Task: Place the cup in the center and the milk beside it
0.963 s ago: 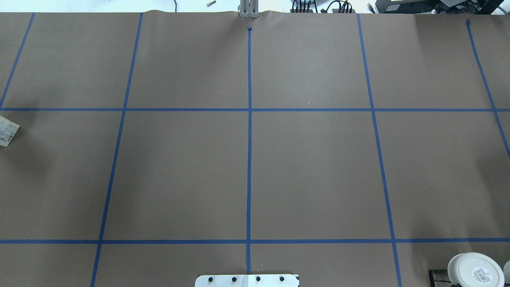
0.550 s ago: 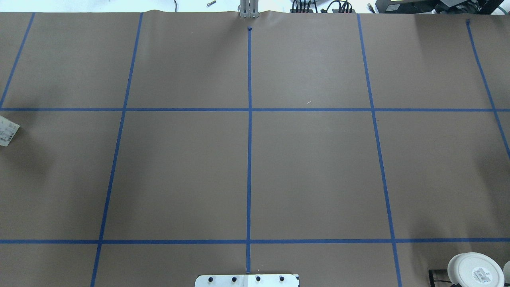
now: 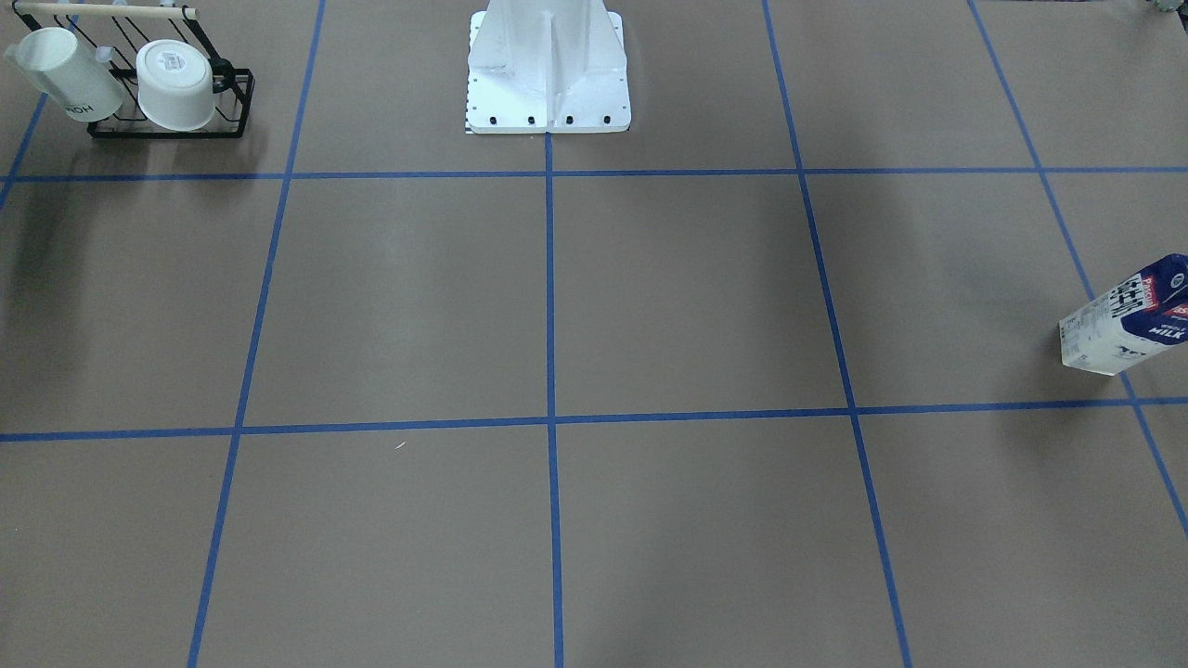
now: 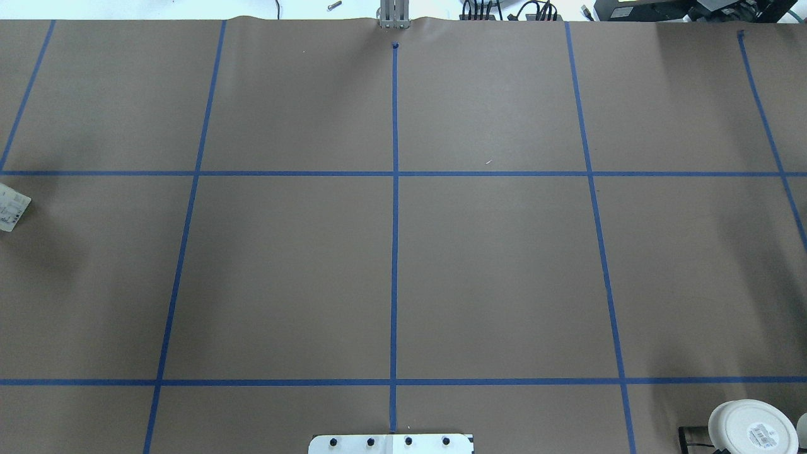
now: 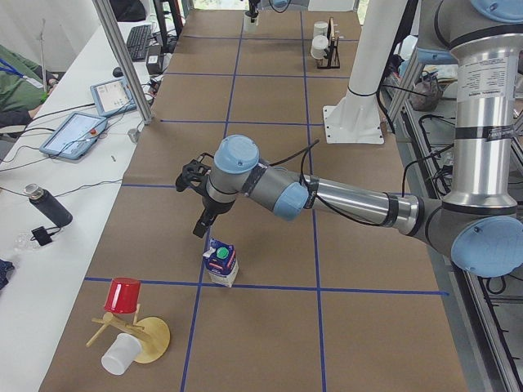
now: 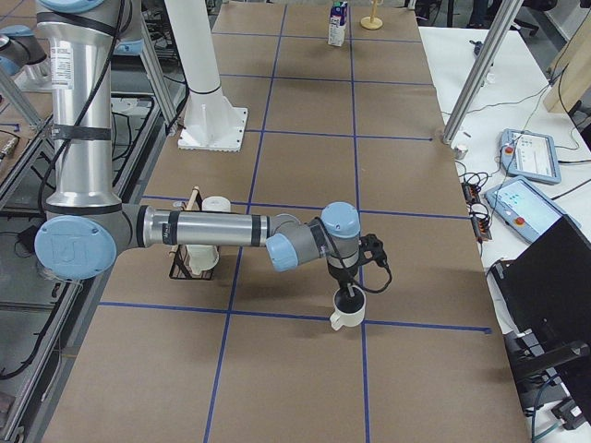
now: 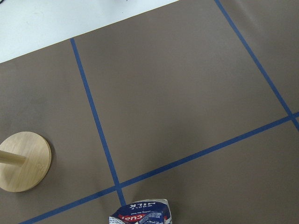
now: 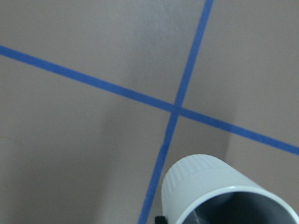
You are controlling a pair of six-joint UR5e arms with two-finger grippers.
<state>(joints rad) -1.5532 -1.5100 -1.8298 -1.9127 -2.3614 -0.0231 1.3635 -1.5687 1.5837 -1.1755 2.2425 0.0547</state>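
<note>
Side views catch left jaws near milk (image 5: 222, 265), state untellable, right jaws holding cup (image 6: 348, 312).

Bright even light, soft diffuse shadows, mostly sharp focus

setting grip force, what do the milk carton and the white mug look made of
The milk: probably coated paperboard, with printed, slightly glossy faces, folded edges and a creased top in the left wrist view. Its green cap looks plastic. The cup: a smooth white wall with faint ribbing and a soft sheen. It could be ceramic or hard plastic; the look leaves that open.
</note>
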